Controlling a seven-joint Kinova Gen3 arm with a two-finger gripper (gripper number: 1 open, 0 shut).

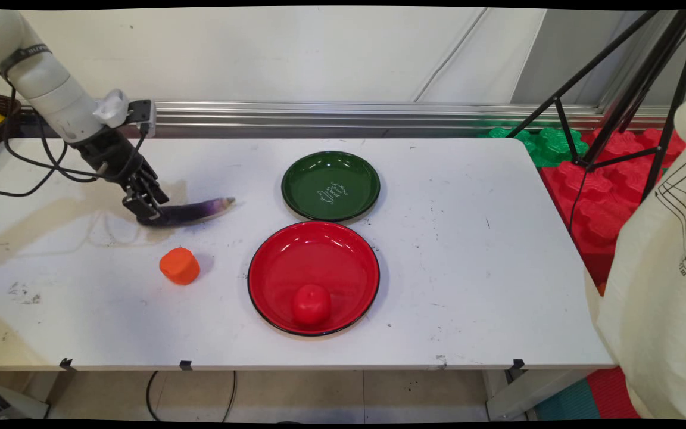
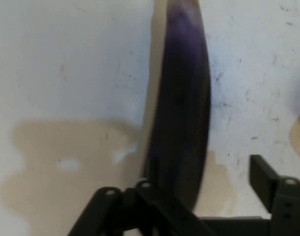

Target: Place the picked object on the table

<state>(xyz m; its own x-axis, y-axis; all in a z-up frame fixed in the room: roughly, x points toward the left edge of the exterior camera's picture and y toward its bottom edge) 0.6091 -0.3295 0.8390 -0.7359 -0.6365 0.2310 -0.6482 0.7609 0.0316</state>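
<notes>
Looking down, we see the hand [image 1: 147,208] low at the left of the desk [image 1: 468,268], its fingers spread about the thick end of the eggplant [image 1: 197,210], which lies flat. An orange block [image 1: 180,266] sits nearby; a red ball [image 1: 311,304] rests in the red plate [image 1: 313,262], beside a green plate [image 1: 330,185].

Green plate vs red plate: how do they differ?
The green plate lies farther back on the table; the red plate lies nearer the front edge, looks larger, and nearly touches it. The green plate holds nothing and has a white emblem at its centre; the red plate holds a red ball-like object near its front rim and shows no emblem. Both are round, glossy, shallow, dark-rimmed dishes lying flat.
</notes>
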